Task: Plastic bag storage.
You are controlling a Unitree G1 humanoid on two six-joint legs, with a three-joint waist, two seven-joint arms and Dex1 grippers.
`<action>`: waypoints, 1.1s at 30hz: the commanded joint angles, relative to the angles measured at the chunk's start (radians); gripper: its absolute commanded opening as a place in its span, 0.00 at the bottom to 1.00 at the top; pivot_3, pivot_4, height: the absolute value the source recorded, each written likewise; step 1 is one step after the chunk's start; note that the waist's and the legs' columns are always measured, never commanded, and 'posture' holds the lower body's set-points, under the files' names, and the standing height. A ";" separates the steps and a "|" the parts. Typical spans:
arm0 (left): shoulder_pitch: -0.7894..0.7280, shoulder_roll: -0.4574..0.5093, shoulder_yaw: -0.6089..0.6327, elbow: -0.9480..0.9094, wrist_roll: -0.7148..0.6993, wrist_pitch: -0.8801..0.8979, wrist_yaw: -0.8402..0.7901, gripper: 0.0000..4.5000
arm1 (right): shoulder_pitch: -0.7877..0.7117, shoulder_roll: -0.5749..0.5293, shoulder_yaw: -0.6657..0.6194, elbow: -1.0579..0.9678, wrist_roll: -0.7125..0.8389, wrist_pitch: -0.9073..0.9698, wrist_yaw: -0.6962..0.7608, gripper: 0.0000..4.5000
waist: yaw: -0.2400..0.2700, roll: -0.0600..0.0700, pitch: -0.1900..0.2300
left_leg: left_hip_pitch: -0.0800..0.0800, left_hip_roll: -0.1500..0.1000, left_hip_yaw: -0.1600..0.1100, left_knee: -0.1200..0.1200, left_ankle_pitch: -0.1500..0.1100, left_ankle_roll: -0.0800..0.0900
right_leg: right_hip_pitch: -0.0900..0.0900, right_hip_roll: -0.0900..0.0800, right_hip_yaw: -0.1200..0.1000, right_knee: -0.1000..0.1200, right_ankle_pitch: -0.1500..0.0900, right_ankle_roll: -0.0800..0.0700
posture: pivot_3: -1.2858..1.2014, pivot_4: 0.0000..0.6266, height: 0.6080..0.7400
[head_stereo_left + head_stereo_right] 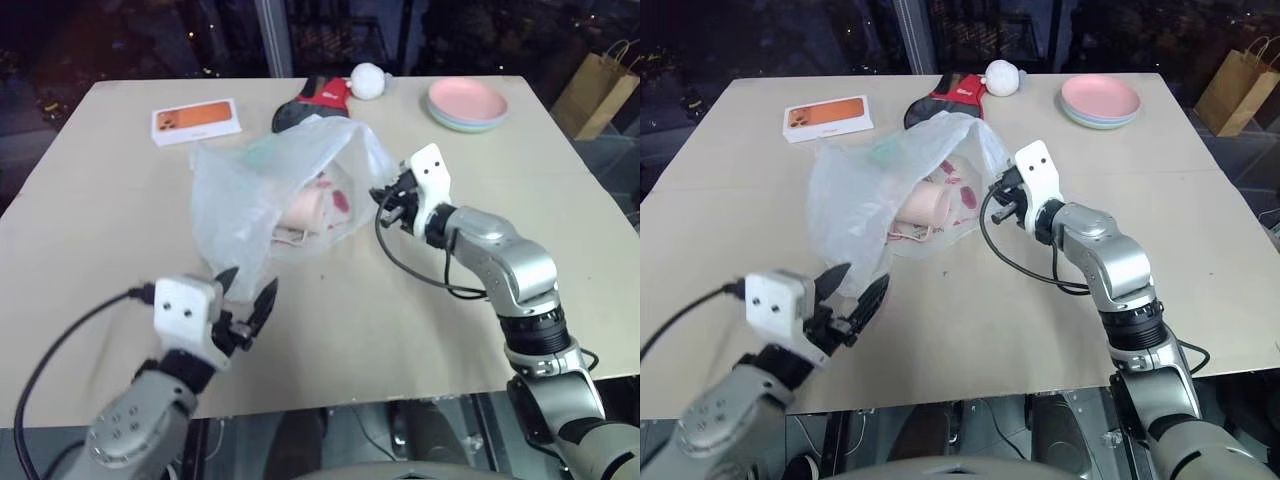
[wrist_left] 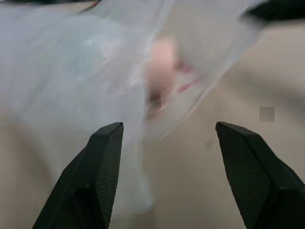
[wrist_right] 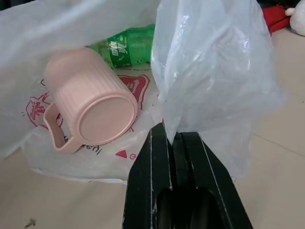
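**One gripper holds the bag open**

The plastic bag [image 1: 270,190] lies mid-table. The right gripper [image 1: 385,195], at its 3 o'clock, pinches the rim, probably to keep it open. The left gripper [image 1: 248,300], at 6 o'clock, is spread and empty. Inside: one pink mug [image 3: 90,100], one green bottle [image 3: 126,47] (both lying down).

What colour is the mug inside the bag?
Pale pink, ribbed mug; clearest in the right wrist view.

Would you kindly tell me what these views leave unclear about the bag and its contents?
- Plastic bag: its far side is hidden by its own film, head views.
- Green bottle: partly covered by bag film, right wrist view.
- Pink cup: blurred, left wrist view.
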 commanded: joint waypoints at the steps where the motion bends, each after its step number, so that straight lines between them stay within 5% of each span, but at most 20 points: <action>1: 0.015 -0.004 -0.082 0.029 0.208 -0.153 0.031 0.70 | -0.017 0.000 -0.007 -0.023 -0.003 -0.019 0.008 0.00 | 0.001 0.000 0.000 | 0.000 0.000 0.000 0.000 0.000 0.000 | 0.000 0.000 0.000 0.000 0.000 0.000 | 0.52 0.24 1.00; 8: 0.015 -0.061 -0.131 0.101 0.380 -0.277 0.049 0.70 | -0.011 -0.013 -0.004 -0.028 -0.013 -0.022 0.012 0.00 | -0.003 0.000 0.000 | 0.000 0.000 0.001 0.001 0.000 0.000 | -0.001 0.000 0.001 0.000 0.000 0.000 | 0.52 0.24 1.00; 18: -0.179 -0.099 -0.076 0.312 0.389 -0.244 0.004 0.70 | -0.008 -0.005 -0.003 -0.037 -0.022 -0.021 0.011 0.00 | -0.006 0.000 0.000 | -0.001 0.000 0.001 0.001 0.000 0.000 | -0.001 0.001 0.000 0.002 0.001 0.003 | 0.52 0.24 1.00; 23: -0.197 -0.095 -0.065 0.338 0.341 -0.259 -0.074 0.35 | -0.009 -0.002 -0.009 -0.037 -0.022 -0.025 0.010 0.00 | -0.005 0.000 0.000 | -0.001 0.001 -0.001 0.001 0.000 0.000 | -0.001 0.001 -0.001 0.001 0.001 0.003 | 0.52 0.24 1.00; 26: -0.186 -0.107 -0.059 0.331 0.317 -0.254 -0.098 0.01 | -0.011 -0.002 -0.013 -0.037 -0.022 -0.028 0.009 0.00 | -0.005 0.000 0.000 | -0.001 0.001 0.000 0.001 0.000 0.000 | -0.001 0.000 0.000 0.001 0.001 0.003 | 0.52 0.24 1.00; 33: -0.183 -0.122 -0.017 0.323 0.274 -0.242 -0.121 0.01 | -0.009 0.004 -0.026 -0.037 -0.019 -0.036 0.002 0.00 | -0.005 0.000 0.000 | -0.001 0.001 0.000 0.001 0.000 0.000 | -0.001 0.000 -0.001 0.002 0.001 0.003 | 0.52 0.24 1.00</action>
